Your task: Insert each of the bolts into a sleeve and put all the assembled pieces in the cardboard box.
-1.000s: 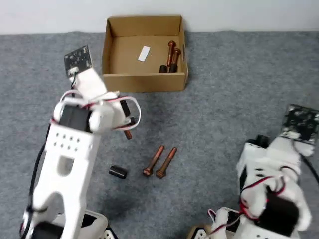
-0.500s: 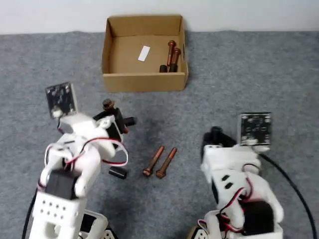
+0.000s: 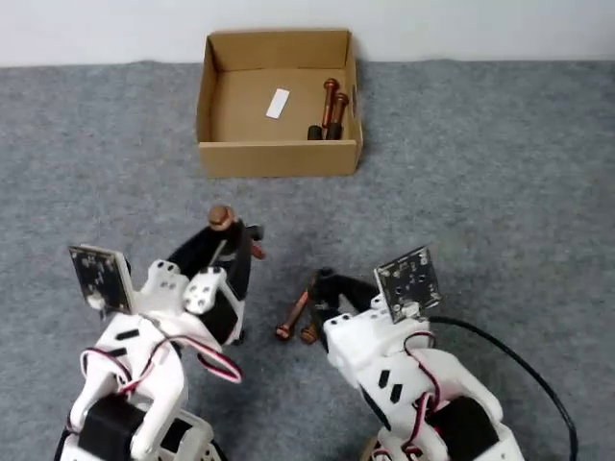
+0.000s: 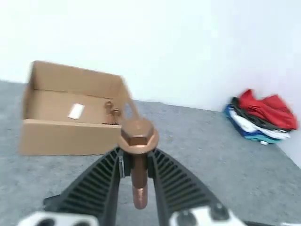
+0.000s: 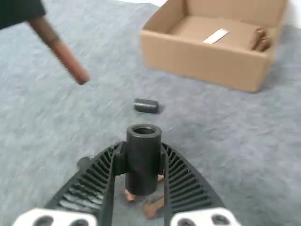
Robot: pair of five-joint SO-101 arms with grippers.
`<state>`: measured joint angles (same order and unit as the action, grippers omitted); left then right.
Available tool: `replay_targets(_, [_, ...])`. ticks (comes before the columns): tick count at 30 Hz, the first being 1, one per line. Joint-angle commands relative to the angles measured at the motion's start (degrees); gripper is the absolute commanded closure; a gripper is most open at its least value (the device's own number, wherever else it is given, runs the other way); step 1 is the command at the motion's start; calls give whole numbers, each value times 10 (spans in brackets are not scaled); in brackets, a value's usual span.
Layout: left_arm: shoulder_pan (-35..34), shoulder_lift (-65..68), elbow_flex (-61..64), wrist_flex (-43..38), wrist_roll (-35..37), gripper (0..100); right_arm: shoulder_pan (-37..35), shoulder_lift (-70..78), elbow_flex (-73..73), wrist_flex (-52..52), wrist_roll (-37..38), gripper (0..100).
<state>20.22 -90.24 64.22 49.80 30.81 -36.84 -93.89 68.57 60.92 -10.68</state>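
The left fingers (image 4: 101, 176) grip a tilted copper metal bolt (image 4: 137, 157), head up. The right fingers (image 5: 96, 181) grip an upright black tube sleeve (image 5: 142, 157), near but apart.

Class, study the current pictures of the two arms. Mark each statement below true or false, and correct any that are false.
1. The left gripper holds a bolt with its head up. True.
2. The right gripper is empty. False: it is shut on a black sleeve.
3. The cardboard box is empty. False: two assembled pieces and a white slip lie inside.
4. Two loose bolts lie on the carpet. True.
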Motion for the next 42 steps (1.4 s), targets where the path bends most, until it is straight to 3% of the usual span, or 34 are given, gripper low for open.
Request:
replay_targets(1, [22, -32, 1, -21, -4, 995, -41, -12, 9, -15, -9, 991])
replay_targets(8, [64, -51, 3, -18, -4, 995, -81, -12, 33, -44, -7, 991])
replay_targets(13, [90, -49, 3, -18, -4, 995, -84, -7, 41, -101, 60, 991])
replay_targets(21, [90, -51, -1, -17, -5, 995, -81, -12, 41, -109, 128, 991])
replay_targets(31, [90, -52, -32, 58, -4, 995, -80, -9, 41, -147, 170, 991])
replay_targets(35, [90, -50, -32, 58, -4, 995, -80, -12, 39, -153, 171, 991])
replay_targets(42, [96, -48, -12, 59, -4, 995, -84, -12, 38, -188, 237, 991])
